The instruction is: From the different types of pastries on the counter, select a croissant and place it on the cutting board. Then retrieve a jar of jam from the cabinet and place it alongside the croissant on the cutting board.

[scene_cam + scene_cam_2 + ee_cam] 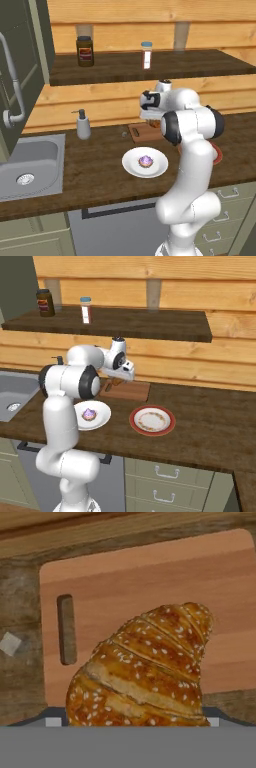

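I see the croissant (145, 667) right at my gripper (118, 379), held over the cutting board (150, 577); whether the jaws clamp it, I cannot tell. Near the board's front sit a cupcake plate (131, 165) and a red-rimmed plate (152, 420). A dark jar (85, 51) stands on the shelf above.

We see a dark wooden surface (95, 170) carrying a cutting board (131, 391), a cupcake plate (131, 163), a red-rimmed plate (152, 420) and a soap dispenser (82, 125).
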Controlling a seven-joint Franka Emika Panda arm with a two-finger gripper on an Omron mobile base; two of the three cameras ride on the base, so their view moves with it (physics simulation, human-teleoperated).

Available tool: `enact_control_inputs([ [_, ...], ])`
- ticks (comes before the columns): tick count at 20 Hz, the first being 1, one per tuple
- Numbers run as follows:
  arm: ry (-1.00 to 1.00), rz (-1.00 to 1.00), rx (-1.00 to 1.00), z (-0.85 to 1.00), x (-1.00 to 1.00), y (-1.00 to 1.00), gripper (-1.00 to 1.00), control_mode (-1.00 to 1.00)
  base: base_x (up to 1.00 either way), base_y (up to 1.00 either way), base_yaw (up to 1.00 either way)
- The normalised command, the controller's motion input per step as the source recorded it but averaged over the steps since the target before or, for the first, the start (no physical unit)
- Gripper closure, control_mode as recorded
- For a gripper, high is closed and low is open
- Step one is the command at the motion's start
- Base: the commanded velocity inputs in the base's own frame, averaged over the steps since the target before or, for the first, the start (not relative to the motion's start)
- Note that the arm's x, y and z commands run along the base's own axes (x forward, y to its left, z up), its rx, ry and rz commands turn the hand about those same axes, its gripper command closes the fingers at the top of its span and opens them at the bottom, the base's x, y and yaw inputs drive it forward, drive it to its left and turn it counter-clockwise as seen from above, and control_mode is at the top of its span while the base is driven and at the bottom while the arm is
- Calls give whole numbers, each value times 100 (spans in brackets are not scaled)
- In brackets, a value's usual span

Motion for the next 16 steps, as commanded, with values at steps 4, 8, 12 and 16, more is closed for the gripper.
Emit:
enact_control_inputs([
  [4,-20,13,-9,-1,16,55,100,-100,0,0,0],
  [8,-24,5,-4,0,26,27,100,-100,0,0,0],
  [12,-4,7,0,-1,15,0,100,-100,0,0,0],
  [16,0,5,0,-19,6,0,100,-100,0,0,0],
])
